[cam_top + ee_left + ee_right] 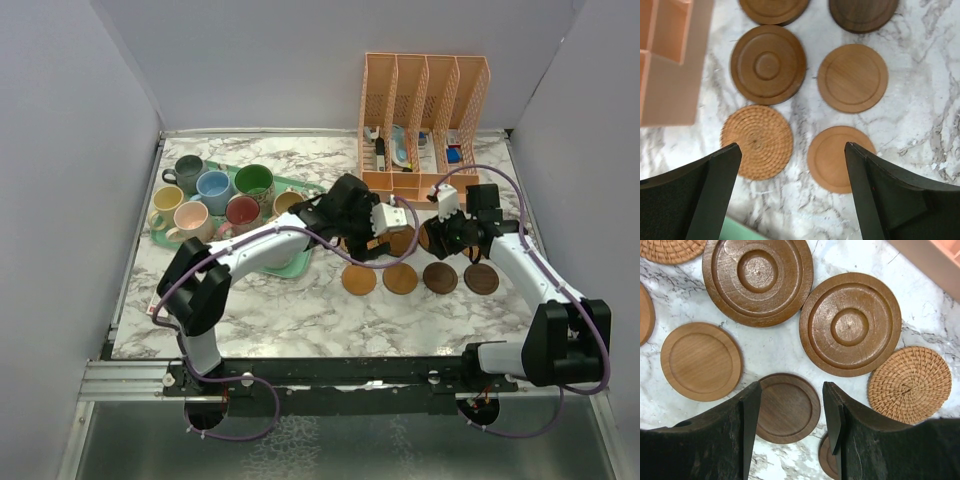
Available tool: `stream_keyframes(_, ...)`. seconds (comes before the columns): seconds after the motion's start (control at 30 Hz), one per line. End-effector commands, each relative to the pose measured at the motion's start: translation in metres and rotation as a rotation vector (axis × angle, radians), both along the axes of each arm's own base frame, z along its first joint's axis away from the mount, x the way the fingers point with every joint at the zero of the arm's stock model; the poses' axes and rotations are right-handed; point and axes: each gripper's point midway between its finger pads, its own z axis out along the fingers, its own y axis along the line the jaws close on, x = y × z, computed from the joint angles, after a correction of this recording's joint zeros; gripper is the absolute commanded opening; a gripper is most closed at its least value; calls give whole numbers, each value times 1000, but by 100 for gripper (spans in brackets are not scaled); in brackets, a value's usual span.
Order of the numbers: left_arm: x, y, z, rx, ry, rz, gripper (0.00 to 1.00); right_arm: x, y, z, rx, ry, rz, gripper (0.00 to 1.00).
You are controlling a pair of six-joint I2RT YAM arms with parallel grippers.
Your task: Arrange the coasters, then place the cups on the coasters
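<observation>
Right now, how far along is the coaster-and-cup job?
Still under way: the coasters lie flat in two rows on the marble table.
In hand: nothing. The left gripper and right gripper hover open over the coasters, possibly for a last nudge.
Left: the cups all sit on the green tray; no cup is on a coaster yet.

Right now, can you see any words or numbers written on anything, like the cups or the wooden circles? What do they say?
No text here can be read.
The coasters: only carved rings and woven patterns, no letters.
The cups: mostly plain coloured glaze, no lettering showing.
The small items in the peach rack: they might carry labels, but they are too small and blurred to read.
</observation>
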Motion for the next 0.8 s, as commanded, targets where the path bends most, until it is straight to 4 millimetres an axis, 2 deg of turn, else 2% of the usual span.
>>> stream_keyframes(0.0, 28, 27, 47, -82, -39, 87, 89, 10, 4, 17, 27, -88, 19, 54)
stream_keyframes(0.03, 33, 39, 61, -100, -54, 113, 89, 10, 4, 17, 28, -90, 22, 54)
stream_keyframes(0.2, 55, 98, 80, -121, -43, 245, 89, 12, 3, 20, 23, -117, 23, 54)
stream_keyframes(0.33, 58, 143, 77, -104, -28, 354, 89, 15, 0, 26, 11, -147, 11, 54)
stream_keyframes(0.57, 71, 220, 86, -127, -44, 574, 90, 21, 1, 37, 20, -177, 8, 56)
stream_keyframes(0.63, 78, 246, 90, -143, -44, 649, 90, 22, 2, 42, 26, -189, 6, 57)
stream_keyframes(0.77, 94, 281, 98, -182, -32, 761, 90, 19, 1, 50, 27, -217, 1, 59)
